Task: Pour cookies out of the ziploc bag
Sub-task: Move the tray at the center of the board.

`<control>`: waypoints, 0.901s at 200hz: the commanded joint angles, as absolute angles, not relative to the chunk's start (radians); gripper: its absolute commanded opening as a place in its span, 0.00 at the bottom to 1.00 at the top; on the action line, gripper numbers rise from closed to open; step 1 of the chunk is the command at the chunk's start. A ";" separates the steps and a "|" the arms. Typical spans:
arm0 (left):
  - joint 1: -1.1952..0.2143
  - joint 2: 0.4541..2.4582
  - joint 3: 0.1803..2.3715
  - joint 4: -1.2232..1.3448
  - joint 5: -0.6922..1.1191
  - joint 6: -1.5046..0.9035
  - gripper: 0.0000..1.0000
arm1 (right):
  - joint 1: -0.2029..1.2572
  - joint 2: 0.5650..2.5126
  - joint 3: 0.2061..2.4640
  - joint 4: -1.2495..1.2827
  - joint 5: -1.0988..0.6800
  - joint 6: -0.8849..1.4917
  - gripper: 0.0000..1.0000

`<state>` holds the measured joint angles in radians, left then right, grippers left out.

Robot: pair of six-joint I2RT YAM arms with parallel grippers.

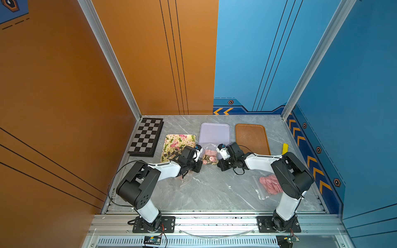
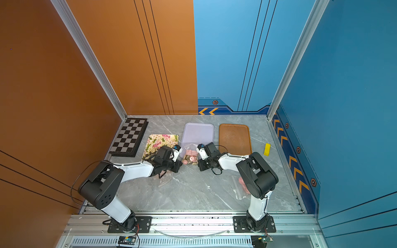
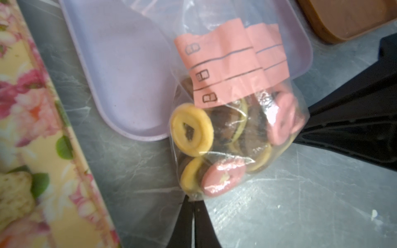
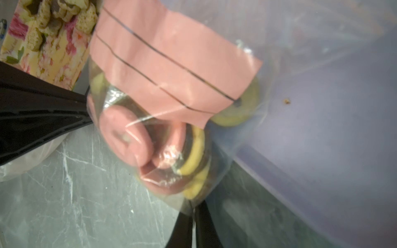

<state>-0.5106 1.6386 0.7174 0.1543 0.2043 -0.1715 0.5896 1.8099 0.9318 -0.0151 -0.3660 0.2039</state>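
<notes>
The left pincer (image 3: 194, 205) and right pincer (image 4: 194, 210) each clamp a near corner of the ziploc bag (image 1: 210, 152), which lies across the lilac tray (image 1: 214, 131) near rim; lifting both evenly should slide the cookies (image 3: 192, 129) trayward

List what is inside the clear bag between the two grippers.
Inside the bag: yellow-ringed cookies, pink cookies and dark brown cookies, piled together. The pink label covers the cookies beneath it, so the count is unclear.
</notes>
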 commanded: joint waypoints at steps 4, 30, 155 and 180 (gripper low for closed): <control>-0.501 1.632 0.732 0.175 0.224 -0.165 0.00 | 0.597 1.814 0.958 -0.028 -0.375 0.193 0.00; -0.502 1.612 0.732 0.180 0.220 -0.167 0.00 | 0.597 1.800 0.967 -0.037 -0.374 0.189 0.00; -0.492 1.701 0.955 0.181 0.169 -0.202 0.00 | 0.523 1.797 1.151 -0.100 -0.358 0.161 0.00; -0.477 1.799 1.065 0.173 0.184 -0.209 0.00 | 0.485 1.844 1.203 -0.100 -0.337 0.153 0.00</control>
<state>-0.4980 1.7180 0.9791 0.1745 0.1844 -0.1928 0.5171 1.8122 1.1439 -0.0811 -0.3630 0.1780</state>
